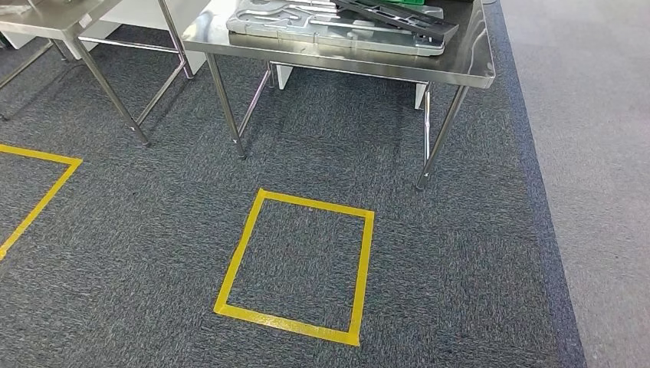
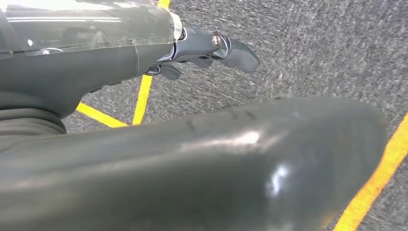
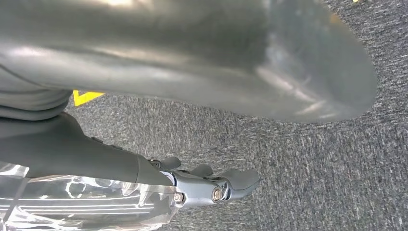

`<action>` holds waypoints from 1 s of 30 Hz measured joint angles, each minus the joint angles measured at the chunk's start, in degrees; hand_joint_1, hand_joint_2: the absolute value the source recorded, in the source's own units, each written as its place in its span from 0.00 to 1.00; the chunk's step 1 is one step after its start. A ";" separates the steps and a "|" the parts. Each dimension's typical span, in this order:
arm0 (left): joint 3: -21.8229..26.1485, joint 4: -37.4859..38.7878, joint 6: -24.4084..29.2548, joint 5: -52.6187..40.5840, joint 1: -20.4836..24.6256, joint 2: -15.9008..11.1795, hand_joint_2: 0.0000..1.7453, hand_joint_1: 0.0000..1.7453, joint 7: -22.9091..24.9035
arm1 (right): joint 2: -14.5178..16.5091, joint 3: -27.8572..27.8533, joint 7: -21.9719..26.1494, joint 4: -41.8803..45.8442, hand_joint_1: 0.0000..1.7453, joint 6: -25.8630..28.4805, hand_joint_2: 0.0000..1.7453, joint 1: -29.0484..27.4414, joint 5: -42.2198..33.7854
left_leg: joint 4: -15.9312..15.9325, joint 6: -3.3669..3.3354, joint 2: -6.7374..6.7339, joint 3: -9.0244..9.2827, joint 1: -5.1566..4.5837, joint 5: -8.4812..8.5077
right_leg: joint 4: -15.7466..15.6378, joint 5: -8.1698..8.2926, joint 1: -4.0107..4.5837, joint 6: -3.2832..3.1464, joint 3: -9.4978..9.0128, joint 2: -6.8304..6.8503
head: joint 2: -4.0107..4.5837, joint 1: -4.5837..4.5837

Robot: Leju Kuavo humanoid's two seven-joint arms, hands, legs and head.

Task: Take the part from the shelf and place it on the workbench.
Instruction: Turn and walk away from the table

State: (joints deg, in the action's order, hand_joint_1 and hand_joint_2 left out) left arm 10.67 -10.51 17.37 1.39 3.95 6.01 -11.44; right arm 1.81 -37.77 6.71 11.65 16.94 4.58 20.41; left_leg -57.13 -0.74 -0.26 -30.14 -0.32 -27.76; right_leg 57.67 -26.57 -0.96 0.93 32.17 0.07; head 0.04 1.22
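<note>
**Robot stands short of steel workbench, part lying on top**

The robot faces a stainless steel workbench (image 1: 467,73) across a stretch of dark grey carpet (image 1: 153,230). On the bench top lies the part (image 1: 322,31), a flat pale grey metal plate with cut-out slots, set close to the near edge; a dark, long framed piece (image 1: 398,19) lies across its far right end, touching it. A square marked out in yellow tape (image 1: 295,264) sits on the carpet in front of the bench, well apart from its legs. A second steel table (image 1: 54,23) stands to the left, with the corner of another yellow tape outline (image 1: 38,192) on the floor before it. To the right of the bench, the carpet gives way to a lighter grey floor (image 1: 598,153).

Both arms hang at the robot's sides. The left hand (image 2: 207,50) points down over the carpet near a yellow tape line (image 2: 144,94); its dark fingers (image 2: 240,54) are loosely extended and apart, and nothing is in them. The right hand (image 3: 207,185) hangs likewise over bare carpet, its fingers (image 3: 240,179) slack and separated, holding nothing. A clear, shiny plastic wrap covers the wrist of each arm behind the hand. Neither hand touches the part, which rests on the workbench well ahead of the robot.
</note>
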 joint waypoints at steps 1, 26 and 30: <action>-0.08 0.00 0.08 -0.14 0.00 0.00 0.00 0.00 0.13 | 0.01 0.00 0.00 0.00 0.00 0.00 0.00 0.00 0.05 | 0.00 0.00 0.00 0.00 0.00 0.00 | 0.00 0.00 0.00 0.00 0.00 0.00 | 0.00 0.00; -1.13 0.00 -0.49 -0.08 0.17 -0.06 0.00 0.00 0.98 | 0.52 0.00 0.94 -0.04 0.00 -0.74 0.00 0.04 2.15 | -0.50 -0.49 0.00 -0.38 -0.37 -0.17 | -0.11 0.21 -0.44 0.62 0.01 0.02 | 0.00 0.01; -1.08 0.00 -0.56 0.03 0.13 -0.05 0.00 0.00 0.92 | 0.70 0.00 0.92 -0.05 0.00 -0.74 0.00 0.03 2.45 | 0.34 -1.84 -0.01 -0.24 -0.10 -0.16 | 1.74 0.40 -0.50 1.47 0.57 0.04 | 0.00 -0.03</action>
State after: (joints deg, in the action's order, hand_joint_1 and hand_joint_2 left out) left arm 9.58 -10.51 16.81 1.42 4.07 5.96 -10.52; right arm 2.51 -37.77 7.63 11.60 16.20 4.62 22.86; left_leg -56.80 -2.58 -0.26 -30.38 -0.42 -27.92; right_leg 59.40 -26.18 -1.46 2.40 32.74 0.11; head 0.04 1.20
